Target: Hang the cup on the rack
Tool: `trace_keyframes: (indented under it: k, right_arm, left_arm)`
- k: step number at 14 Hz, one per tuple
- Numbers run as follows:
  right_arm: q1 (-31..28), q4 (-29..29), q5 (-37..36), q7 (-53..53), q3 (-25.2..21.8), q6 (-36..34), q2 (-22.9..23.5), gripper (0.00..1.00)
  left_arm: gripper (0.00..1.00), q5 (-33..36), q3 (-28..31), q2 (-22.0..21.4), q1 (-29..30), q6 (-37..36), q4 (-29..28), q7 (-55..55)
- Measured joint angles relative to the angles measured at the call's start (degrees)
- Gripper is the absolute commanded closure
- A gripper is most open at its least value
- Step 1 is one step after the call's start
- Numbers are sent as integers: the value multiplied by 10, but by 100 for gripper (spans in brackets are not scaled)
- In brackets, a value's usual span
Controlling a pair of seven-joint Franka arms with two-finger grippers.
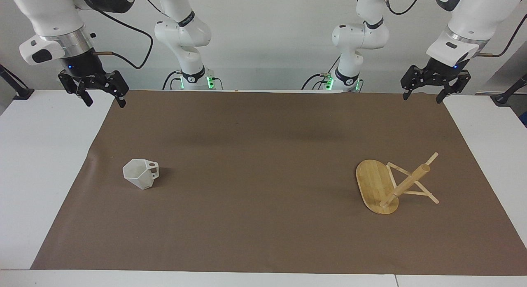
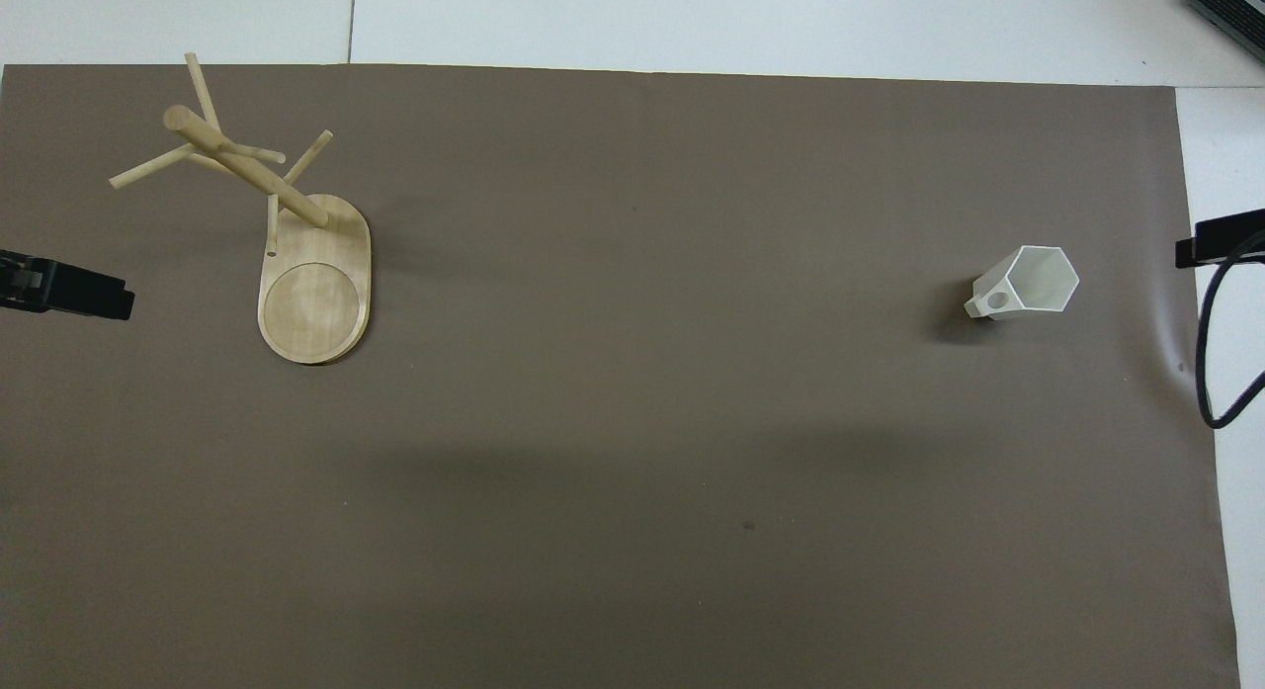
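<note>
The white faceted cup (image 1: 141,173) (image 2: 1026,284) stands upright on the brown mat toward the right arm's end, mouth up, its pierced tab handle turned toward the table's middle. The bamboo rack (image 1: 374,184) (image 2: 316,294) stands on its oval base toward the left arm's end, with its post (image 1: 405,184) and thin pegs bare. My right gripper (image 1: 105,101) hangs open and empty in the air over the cup's end of the mat. My left gripper (image 1: 423,97) hangs open and empty over the rack's end of the mat. Neither touches anything.
The brown mat (image 1: 263,221) covers most of the white table (image 1: 41,176). A black cable (image 2: 1208,373) loops over the table edge at the right arm's end. A dark device (image 2: 1230,2) sits at the corner farthest from the robots.
</note>
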Motion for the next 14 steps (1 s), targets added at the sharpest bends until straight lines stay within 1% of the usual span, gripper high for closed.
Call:
trace_keyframes:
  k: [10,14]
  right_arm:
    - [0,-6,0,0,0,-1,0,0]
    - [0,-18,0,-2,0,3,0,0]
  left_arm:
    - [0,0,0,0,0,0,0,1]
    - [0,0,0,0,0,0,0,1]
